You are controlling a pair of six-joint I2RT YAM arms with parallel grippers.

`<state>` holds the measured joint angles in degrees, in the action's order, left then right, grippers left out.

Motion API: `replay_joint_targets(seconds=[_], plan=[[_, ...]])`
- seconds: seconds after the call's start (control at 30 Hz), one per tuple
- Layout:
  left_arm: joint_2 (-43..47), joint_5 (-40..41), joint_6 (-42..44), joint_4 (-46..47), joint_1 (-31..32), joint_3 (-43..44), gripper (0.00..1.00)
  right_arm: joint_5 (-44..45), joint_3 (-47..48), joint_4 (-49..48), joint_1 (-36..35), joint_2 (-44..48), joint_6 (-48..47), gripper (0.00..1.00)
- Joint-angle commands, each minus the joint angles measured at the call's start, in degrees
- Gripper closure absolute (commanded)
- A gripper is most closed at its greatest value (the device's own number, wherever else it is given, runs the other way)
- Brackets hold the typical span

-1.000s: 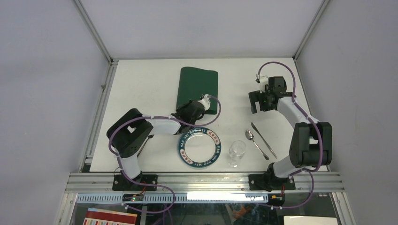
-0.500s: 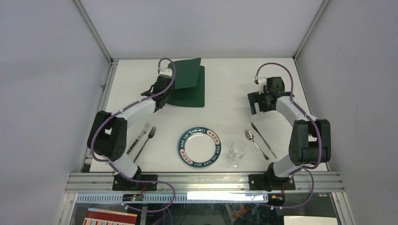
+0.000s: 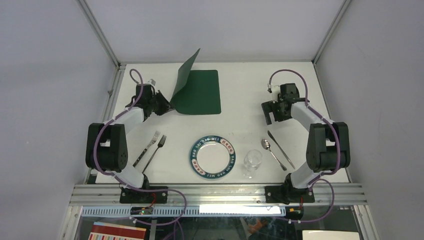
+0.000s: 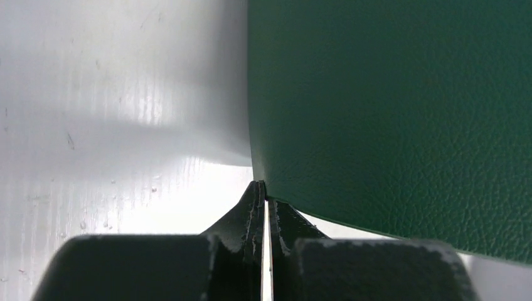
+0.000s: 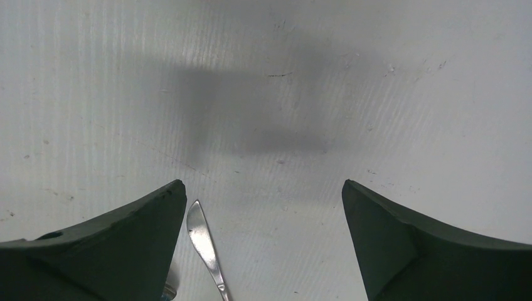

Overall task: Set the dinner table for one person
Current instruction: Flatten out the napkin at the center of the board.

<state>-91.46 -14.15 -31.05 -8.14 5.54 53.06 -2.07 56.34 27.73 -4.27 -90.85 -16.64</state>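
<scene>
On the white dinner table [image 3: 245,90] lies a dark green placemat [image 3: 202,95], folded, with its upper layer [image 3: 185,75] lifted steeply at the left. My left gripper [image 3: 167,103] is shut on that layer's corner. In the left wrist view the jaws pinch the placemat [image 4: 389,113] at its edge, at my left gripper [image 4: 262,191]. My right gripper [image 3: 271,118] hovers open over bare table at the right, above the knife [image 3: 281,149]. The right wrist view shows my right gripper [image 5: 263,188] holding nothing, with the knife tip [image 5: 204,241] near its left finger.
A blue-rimmed plate [image 3: 196,150] sits at the front centre, with a clear glass [image 3: 252,161] to its right. A spoon [image 3: 272,151] lies beside the knife. Two forks [image 3: 152,149] lie left of the plate. Aluminium framing [image 3: 220,192] borders the table.
My left arm swung from beside the plate to the far left, carrying the placemat's upper layer up, uncovering the forks. The right gripper barely moved and stayed open.
</scene>
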Motion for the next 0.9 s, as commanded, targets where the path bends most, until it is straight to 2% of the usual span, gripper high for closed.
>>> replay_joint_targets(seconds=[0.0,0.27,0.4,0.6,0.63,0.7,0.73,0.77,0.87], plan=[[-1.46,-16.79,-12.51,4.09,-5.32,-3.56,1.0,1.04,1.28,-0.25,-0.45,-0.79,-1.17,0.01],[-9.0,-25.42,-17.19,5.56,-13.16,-5.85,1.0,2.06,2.5,0.79,-1.24,-2.66,-1.87,0.01],[-10.65,-29.02,-19.77,8.07,-14.11,-6.68,1.0,2.06,3.98,1.6,-1.88,-4.06,-1.36,0.01],[-10.94,-32.77,-19.08,8.97,-14.49,-6.0,1.0,2.27,4.6,2.25,-3.39,-5.04,-2.0,0.01],[-10.81,-33.98,-18.44,9.32,-14.48,-5.68,0.8,2.05,4.57,2.26,-3.64,-5.04,-2.19,0.01],[-10.36,-35.32,-17.35,9.59,-14.49,-5.13,0.23,1.89,4.39,2.25,-4.17,-5.03,-2.32,0.01],[-9.97,-35.47,-17.16,9.36,-14.49,-5.03,0.04,1.89,4.32,2.16,-4.51,-5.12,-2.34,0.01],[-9.7,-35.68,-16.85,8.88,-14.48,-4.87,0.01,2.0,4.38,2.14,-4.86,-5.27,-2.34,0.01],[-8.59,-34.69,-14.49,5.26,-14.51,-3.02,0.01,2.36,4.33,2.14,-5.68,-5.65,-2.58,0.01]])
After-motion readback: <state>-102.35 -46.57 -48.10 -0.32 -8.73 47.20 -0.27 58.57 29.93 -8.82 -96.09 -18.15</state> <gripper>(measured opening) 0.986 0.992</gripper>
